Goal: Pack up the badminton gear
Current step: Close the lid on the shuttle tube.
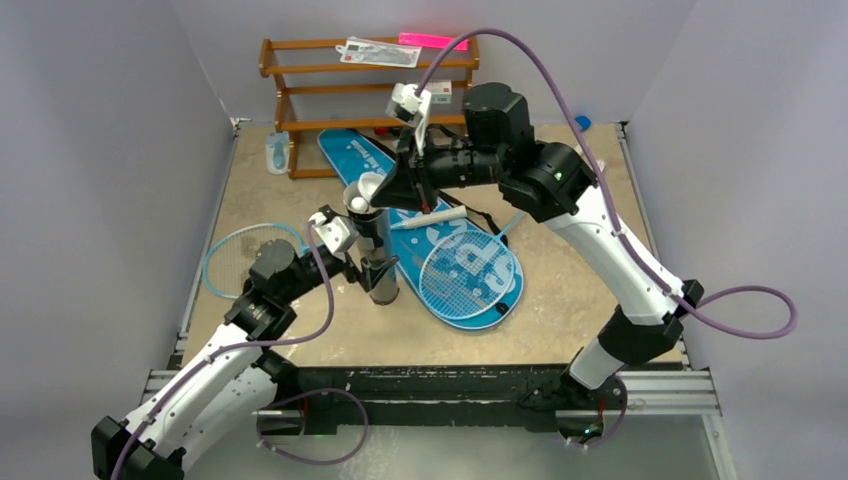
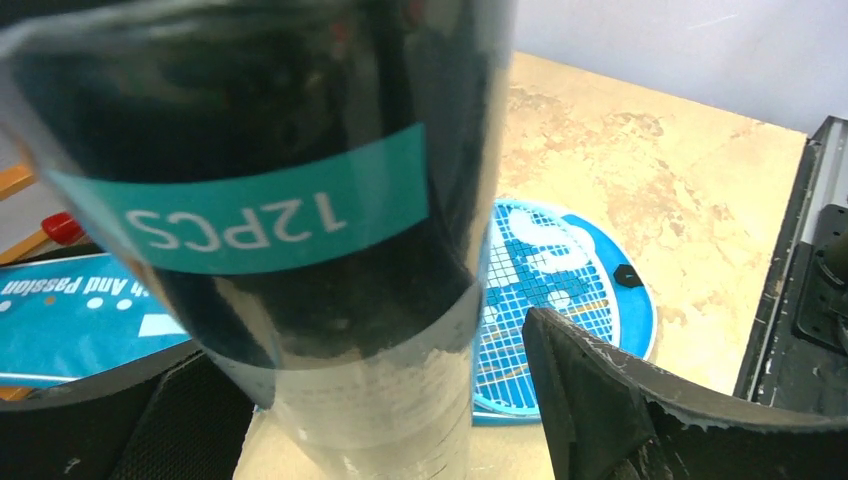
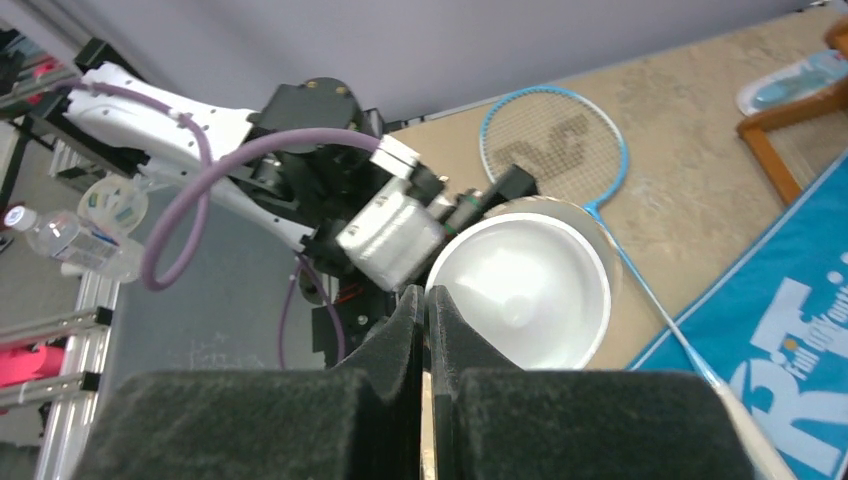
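Note:
The black tube [image 1: 376, 238] stands upright mid-table; its teal label reads 12PCS [image 2: 260, 130]. My left gripper [image 1: 379, 272] [image 2: 370, 420] is open around its lower part, the right finger [image 2: 600, 400] clearly off the wall. My right gripper [image 1: 397, 188] [image 3: 425, 300] is shut on the rim of the tube's white lid [image 1: 366, 192] [image 3: 525, 290], tilted at the tube's mouth. One light-blue racket [image 1: 470, 268] [image 2: 540, 270] lies on the blue bag [image 1: 350, 155] [image 3: 790, 310]. The other racket [image 1: 245, 255] [image 3: 555, 140] lies on the table at the left.
The brown wooden rack [image 1: 330, 70] stands against the back wall with a white packet and a pink item on top. A small pale-blue bottle [image 1: 277, 152] lies by its left foot. The metal frame rail [image 1: 450, 385] runs along the near edge.

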Controlling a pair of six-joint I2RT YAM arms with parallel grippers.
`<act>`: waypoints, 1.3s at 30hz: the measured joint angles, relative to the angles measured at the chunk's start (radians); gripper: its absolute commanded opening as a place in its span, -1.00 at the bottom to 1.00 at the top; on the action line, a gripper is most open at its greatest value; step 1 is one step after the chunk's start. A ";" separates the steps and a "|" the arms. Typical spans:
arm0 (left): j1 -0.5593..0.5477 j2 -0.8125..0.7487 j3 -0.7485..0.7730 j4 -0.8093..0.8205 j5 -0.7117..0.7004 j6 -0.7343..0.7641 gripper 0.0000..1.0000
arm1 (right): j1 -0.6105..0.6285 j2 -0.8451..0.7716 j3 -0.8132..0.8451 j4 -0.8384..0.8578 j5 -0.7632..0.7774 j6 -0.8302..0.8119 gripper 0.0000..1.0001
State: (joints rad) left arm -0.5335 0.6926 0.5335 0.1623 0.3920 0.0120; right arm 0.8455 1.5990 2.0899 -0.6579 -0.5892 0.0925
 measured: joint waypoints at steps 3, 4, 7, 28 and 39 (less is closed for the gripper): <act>0.000 -0.008 0.000 -0.013 -0.031 0.000 0.87 | 0.041 0.033 0.054 -0.031 0.015 -0.022 -1.00; 0.000 -0.013 0.000 -0.016 -0.040 0.000 0.87 | 0.053 0.042 0.072 -0.043 0.023 -0.029 -1.00; 0.000 -0.042 0.002 -0.028 -0.066 0.000 0.88 | 0.073 0.064 0.111 -0.069 0.037 -0.047 -1.00; 0.000 -0.204 0.082 -0.261 -0.084 0.000 0.98 | 0.104 0.162 0.217 -0.166 0.177 -0.117 -1.00; 0.000 -0.169 0.082 -0.262 -0.083 -0.021 1.00 | 0.112 0.162 0.240 -0.177 0.184 -0.137 -0.39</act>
State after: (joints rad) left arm -0.5335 0.5232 0.6159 -0.0998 0.3088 -0.0090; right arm 0.9577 1.7607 2.3299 -0.8352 -0.4049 -0.0441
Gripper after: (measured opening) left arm 0.996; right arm 0.253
